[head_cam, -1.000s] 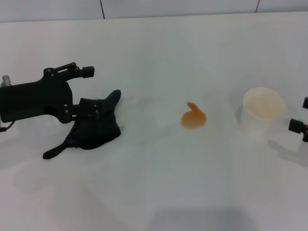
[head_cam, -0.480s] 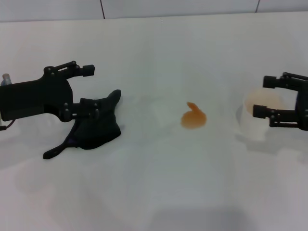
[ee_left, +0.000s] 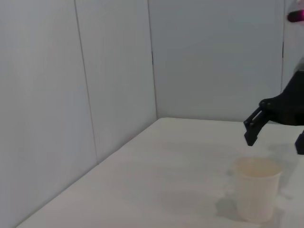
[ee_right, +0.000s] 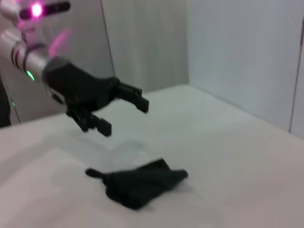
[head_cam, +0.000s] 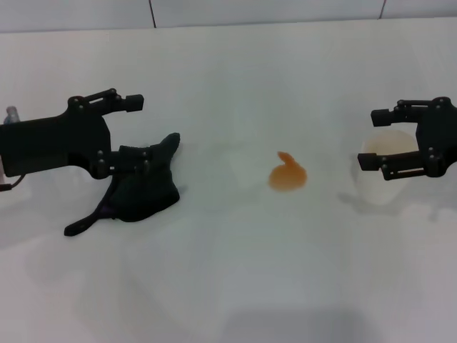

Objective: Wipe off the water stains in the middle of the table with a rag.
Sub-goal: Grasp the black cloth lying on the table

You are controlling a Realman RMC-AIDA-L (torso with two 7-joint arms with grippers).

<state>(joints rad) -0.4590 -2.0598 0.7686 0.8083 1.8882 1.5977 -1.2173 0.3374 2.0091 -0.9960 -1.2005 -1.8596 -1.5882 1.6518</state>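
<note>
Head view: left gripper (head_cam: 136, 132) sits over the rag (head_cam: 139, 191) at the table's (head_cam: 228, 271) left side, fingers spread apart, nothing clamped; lower finger overlaps the rag's upper edge, contact unclear. Rag lies flat on the table. Orange stain (head_cam: 287, 175) is mid-table, well apart from the rag. Right gripper (head_cam: 378, 139) is at the right, fingers spread above the white cup (head_cam: 382, 175), not closed on it. Right wrist view: rag (ee_right: 137, 183) lies below the left gripper (ee_right: 123, 114).
</note>
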